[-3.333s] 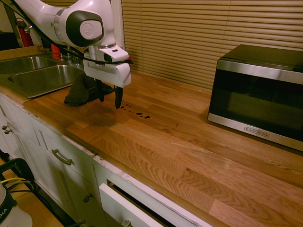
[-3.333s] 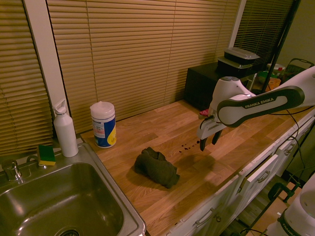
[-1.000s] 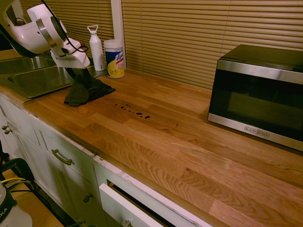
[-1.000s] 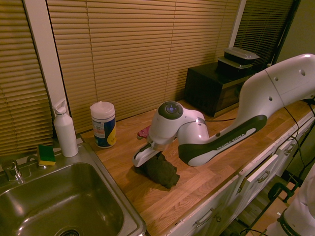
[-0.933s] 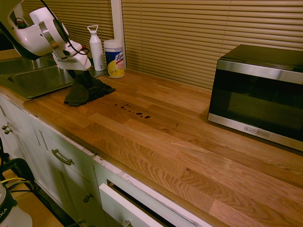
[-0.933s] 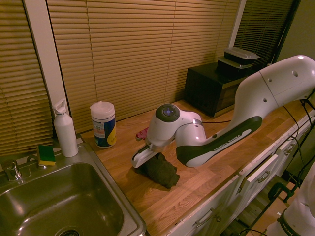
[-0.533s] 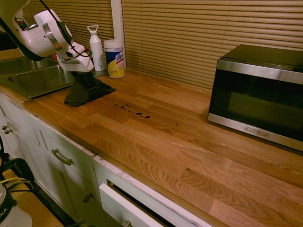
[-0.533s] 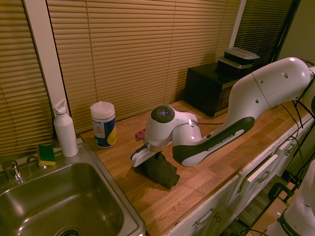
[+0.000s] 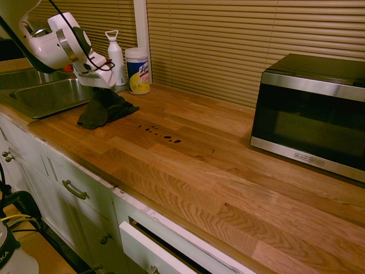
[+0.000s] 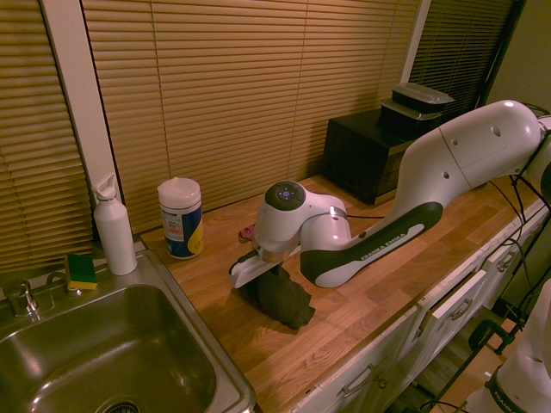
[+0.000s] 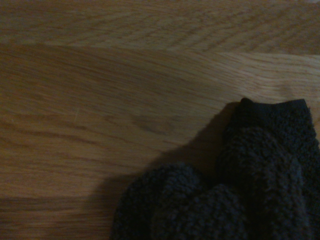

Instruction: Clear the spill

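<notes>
Here the gripper (image 9: 101,91) is being held low over the dark cloth (image 9: 104,108), in the upper left of the first exterior view, with its tips buried in the top folds of the fabric. Whether the fingers are spread, pressed together or pinching the cloth cannot be told: they are being hidden by the rag in one exterior view and by the wrist housing in the other.

The spill (image 9: 161,133) is lying as a short trail of dark drops on the wooden counter (image 9: 228,171), near the cloth but apart from it. In the first exterior view it is being seen to the lower right of the cloth, and its long axis is running from upper left to lower right, roughly away from the gripper. In the second exterior view the drops are being covered by the arm.

In the wrist view only the fuzzy edge of the cloth (image 11: 240,190) is showing at lower right, on bare wood; no drop is in that view.

Judged from this, the cloth is not yet being moved, and a drag of it toward the frame's lower right, along the trail's own line, is being called for.
</notes>
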Controlling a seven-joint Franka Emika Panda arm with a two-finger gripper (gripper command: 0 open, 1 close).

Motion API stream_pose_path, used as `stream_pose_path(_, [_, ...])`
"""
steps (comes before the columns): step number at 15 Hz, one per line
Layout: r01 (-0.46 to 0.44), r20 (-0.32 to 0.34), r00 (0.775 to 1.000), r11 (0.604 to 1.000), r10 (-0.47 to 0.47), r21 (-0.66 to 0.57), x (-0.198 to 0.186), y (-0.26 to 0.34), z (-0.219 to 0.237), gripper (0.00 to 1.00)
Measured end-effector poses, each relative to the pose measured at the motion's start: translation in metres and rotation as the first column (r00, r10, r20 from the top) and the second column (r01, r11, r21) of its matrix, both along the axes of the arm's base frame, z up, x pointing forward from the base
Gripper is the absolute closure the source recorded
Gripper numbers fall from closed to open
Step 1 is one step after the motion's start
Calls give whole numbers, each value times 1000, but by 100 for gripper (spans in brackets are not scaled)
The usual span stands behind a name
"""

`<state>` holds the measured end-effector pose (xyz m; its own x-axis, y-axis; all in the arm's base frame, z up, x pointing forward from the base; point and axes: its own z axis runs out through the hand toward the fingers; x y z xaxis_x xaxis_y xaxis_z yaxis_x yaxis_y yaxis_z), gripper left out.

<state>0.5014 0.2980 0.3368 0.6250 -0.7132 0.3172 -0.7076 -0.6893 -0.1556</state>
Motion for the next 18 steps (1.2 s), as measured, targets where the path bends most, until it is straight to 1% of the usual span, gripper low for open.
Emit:
stream_pose_path(4, [4,-25,1000,1000,-4,9,11,-19,2,100])
stream_pose_path(9, [40,-49,998,999,-39,17,30,-64,7,100])
stream_pose_path(18, [107,-53,993,994,-106,22,43,-148,11,100])
